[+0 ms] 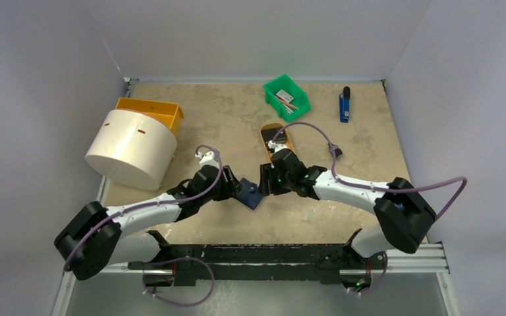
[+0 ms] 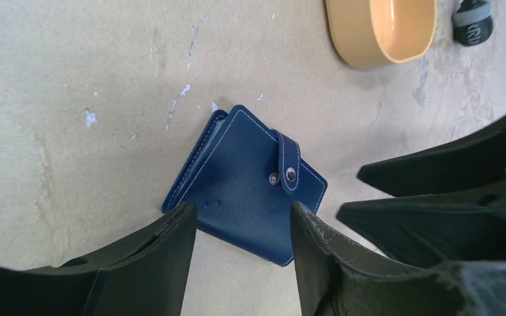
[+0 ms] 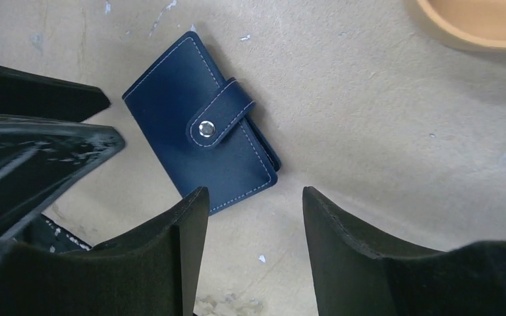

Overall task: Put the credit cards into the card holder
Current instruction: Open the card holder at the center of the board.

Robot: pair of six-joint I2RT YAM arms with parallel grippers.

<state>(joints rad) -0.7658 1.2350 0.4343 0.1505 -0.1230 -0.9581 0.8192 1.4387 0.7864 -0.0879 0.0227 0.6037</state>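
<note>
Over the middle of the table (image 1: pixel 356 164), the left gripper (image 2: pixel 242 220) and the right gripper (image 3: pixel 253 201) face each other, each with its fingers well apart and holding nothing. The card holder (image 3: pixel 197 125) lies flat between them, folded, its tab unsnapped.

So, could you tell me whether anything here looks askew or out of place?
The card holder lies unsnapped and skewed. The white drum at the left looks tipped, overlapping the orange bin.
</note>
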